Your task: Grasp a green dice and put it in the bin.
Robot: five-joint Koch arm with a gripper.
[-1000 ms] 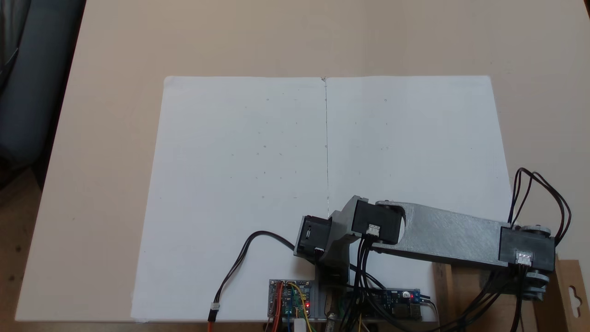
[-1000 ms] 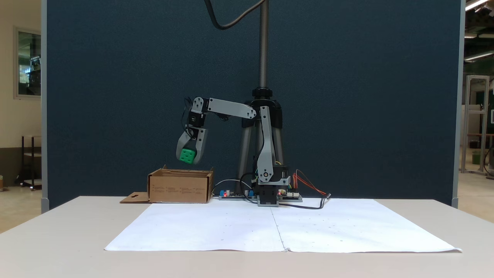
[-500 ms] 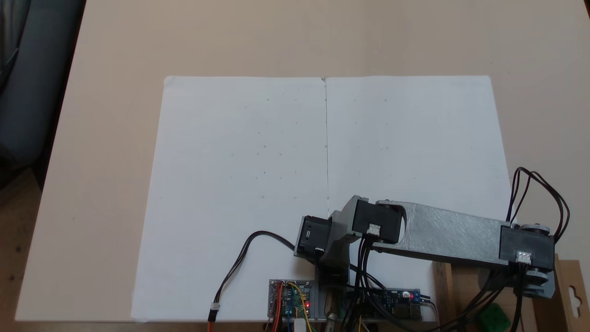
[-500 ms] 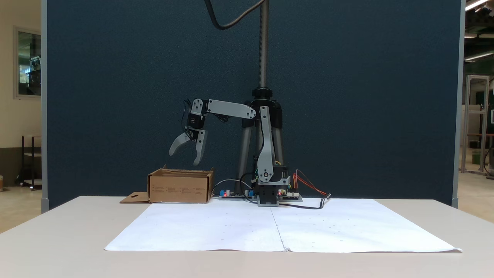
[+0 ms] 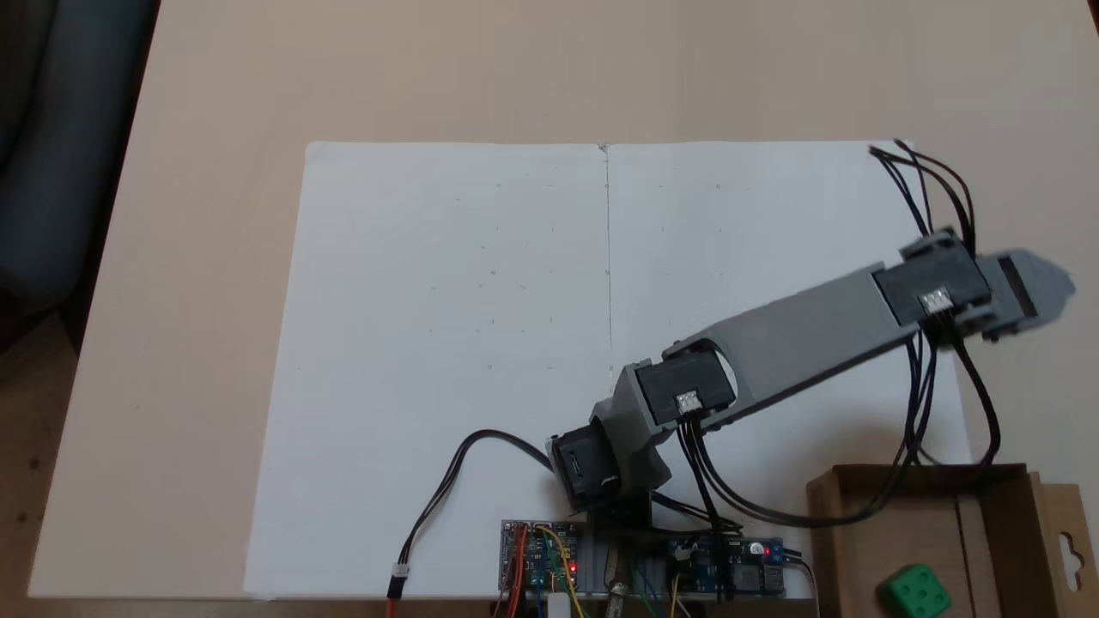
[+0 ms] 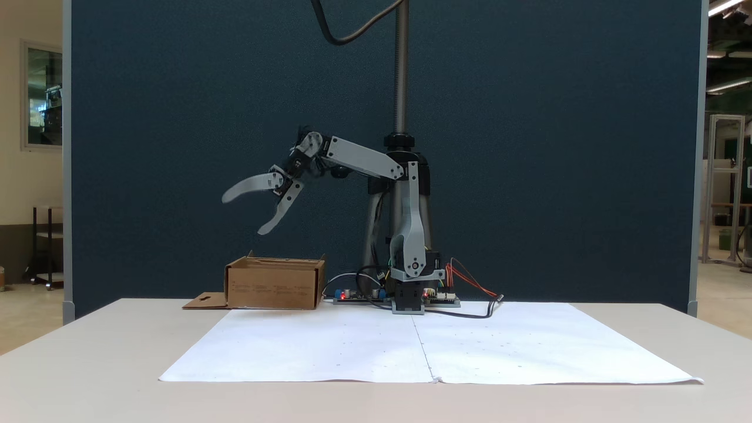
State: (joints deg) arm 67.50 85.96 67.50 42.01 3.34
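The green dice (image 5: 913, 591) lies inside the bin (image 5: 846, 532), a brown cardboard box at the lower right corner in a fixed view. The same bin (image 6: 274, 283) stands left of the arm's base, its walls hiding the dice there. My gripper (image 6: 242, 215) hangs high above the bin's left side, its two grey fingers partly open and nothing between them. From above, the gripper's body (image 5: 1026, 287) reaches toward the right edge, away from the bin.
White paper sheets (image 5: 532, 300) cover the table's middle. Circuit boards and wires (image 5: 549, 562) sit at the arm's base. A tripod pole (image 6: 402, 70) rises behind the arm against a dark blue partition. The bin's flap (image 6: 202, 302) with a cutout lies flat on the table.
The gripper held the dice over the bin, then opened and dropped it inside. Since then the arm has lifted and swung away from the bin, fingers still partly open.
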